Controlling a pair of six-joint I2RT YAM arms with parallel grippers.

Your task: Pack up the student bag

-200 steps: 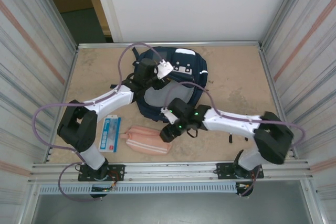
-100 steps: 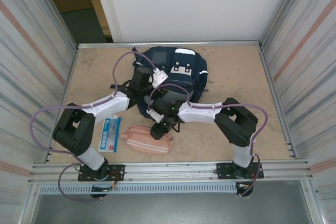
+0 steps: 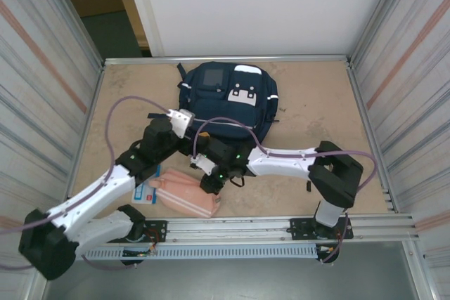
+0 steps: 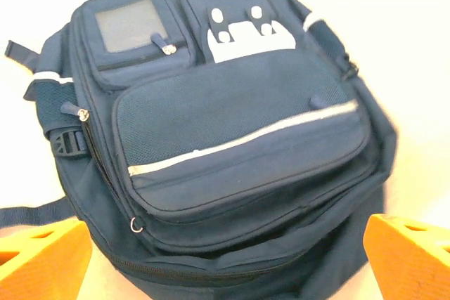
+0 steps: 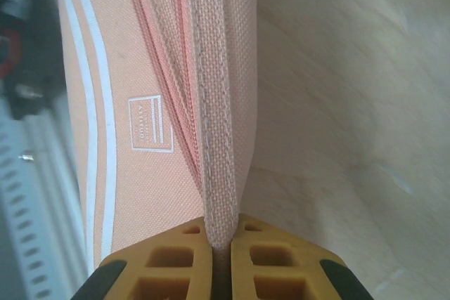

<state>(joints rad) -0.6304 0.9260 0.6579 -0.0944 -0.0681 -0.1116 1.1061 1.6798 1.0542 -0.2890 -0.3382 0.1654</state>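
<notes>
Beside the student bag (image 3: 232, 96), the right tool (image 5: 221, 235) pinches the pink pouch (image 5: 140, 103); the left tool (image 4: 225, 258) hangs spread.

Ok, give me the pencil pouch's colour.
The pouch is salmon pink with white stripes; right wrist view.

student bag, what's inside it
Nothing shows inside the student bag: its front pockets look zipped shut, so any contents are covered by the navy fabric.
</notes>
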